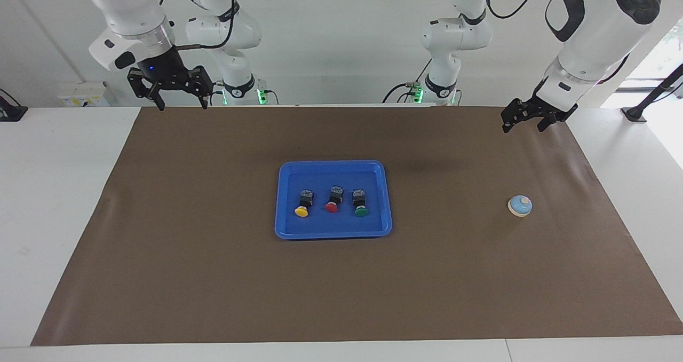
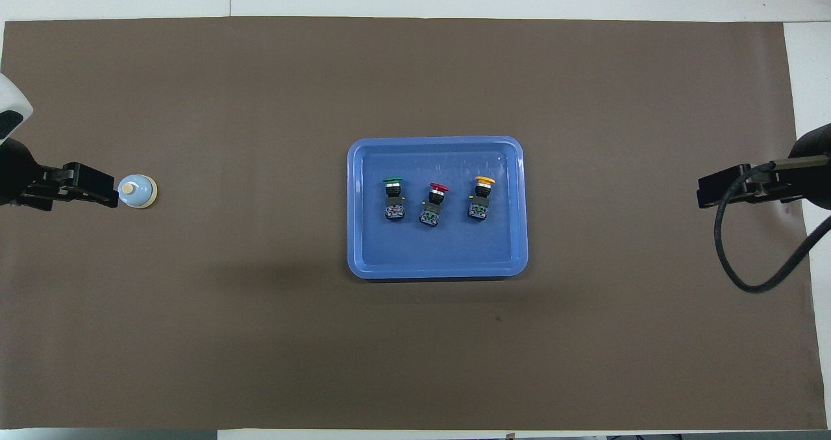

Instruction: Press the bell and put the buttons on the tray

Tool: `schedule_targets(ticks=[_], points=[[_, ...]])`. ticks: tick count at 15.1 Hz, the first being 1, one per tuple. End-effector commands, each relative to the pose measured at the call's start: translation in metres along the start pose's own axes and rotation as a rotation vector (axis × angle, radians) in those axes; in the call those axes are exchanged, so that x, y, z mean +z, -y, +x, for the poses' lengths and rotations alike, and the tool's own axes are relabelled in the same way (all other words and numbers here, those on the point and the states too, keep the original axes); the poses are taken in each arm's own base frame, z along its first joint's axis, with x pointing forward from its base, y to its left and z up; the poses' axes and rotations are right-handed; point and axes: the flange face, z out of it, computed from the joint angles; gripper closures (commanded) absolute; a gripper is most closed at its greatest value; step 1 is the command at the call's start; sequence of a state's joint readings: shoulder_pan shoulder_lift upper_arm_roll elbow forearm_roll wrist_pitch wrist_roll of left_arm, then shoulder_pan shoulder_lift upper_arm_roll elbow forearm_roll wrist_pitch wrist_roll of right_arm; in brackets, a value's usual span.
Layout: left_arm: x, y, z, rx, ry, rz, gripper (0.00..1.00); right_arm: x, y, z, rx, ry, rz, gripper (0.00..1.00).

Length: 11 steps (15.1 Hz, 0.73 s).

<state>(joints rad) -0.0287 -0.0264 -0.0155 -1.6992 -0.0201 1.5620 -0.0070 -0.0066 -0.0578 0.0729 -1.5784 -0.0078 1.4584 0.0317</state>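
Brown-covered counter (image 1: 213, 276): three buttons (image 1: 331, 201), light and rigid, lie in the central tray (image 1: 333, 231); grip their black bodies. Right hand (image 1: 180, 104) released; left hand's (image 1: 523, 124) state unclear.

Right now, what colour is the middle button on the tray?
Red: the middle button has a red cap, clearest in the overhead view.
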Motion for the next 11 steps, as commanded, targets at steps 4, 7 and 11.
schedule_targets(ticks=[4, 7, 11], points=[[-0.004, 0.005, -0.001, -0.017, 0.002, 0.001, 0.75, -0.006, 0.000, -0.002, -0.008, -0.021, 0.037, 0.00], [-0.004, 0.007, 0.000, -0.020, 0.002, 0.000, 0.99, -0.006, 0.002, -0.003, -0.012, -0.020, 0.036, 0.00], [0.018, 0.049, 0.006, -0.044, 0.002, -0.007, 1.00, -0.007, 0.008, -0.003, -0.030, -0.026, 0.029, 0.00]])
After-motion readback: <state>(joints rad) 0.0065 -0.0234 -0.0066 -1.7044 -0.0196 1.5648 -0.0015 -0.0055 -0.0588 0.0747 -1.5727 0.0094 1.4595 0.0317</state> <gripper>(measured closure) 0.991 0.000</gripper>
